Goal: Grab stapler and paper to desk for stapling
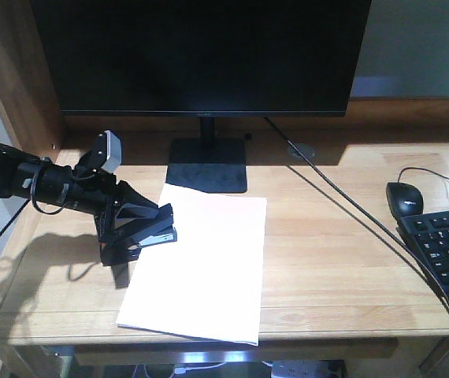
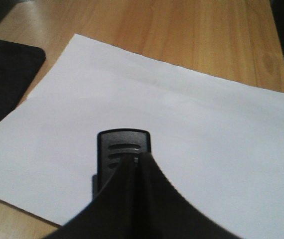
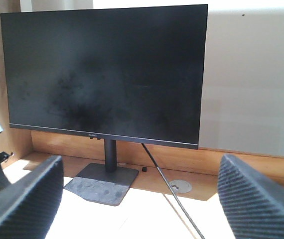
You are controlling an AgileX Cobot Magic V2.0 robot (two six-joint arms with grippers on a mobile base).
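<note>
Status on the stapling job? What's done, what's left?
Done: the paper lies flat on the desk in front of the monitor. In hand: the left hand is shut on the stapler, holding it over the paper's left edge. Left: the stapler is not yet set down or pressed. The right hand is open and holds nothing.

Left arm (image 1: 20,183) reaches rightward, jaws shut on the stapler; right jaws spread wide.

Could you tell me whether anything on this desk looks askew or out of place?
Only a little. The paper lies at a slant, and its front corner seems to reach the desk edge. The left gripper holds the stapler over the paper's left edge. Nothing looks spilled or damaged.
</note>
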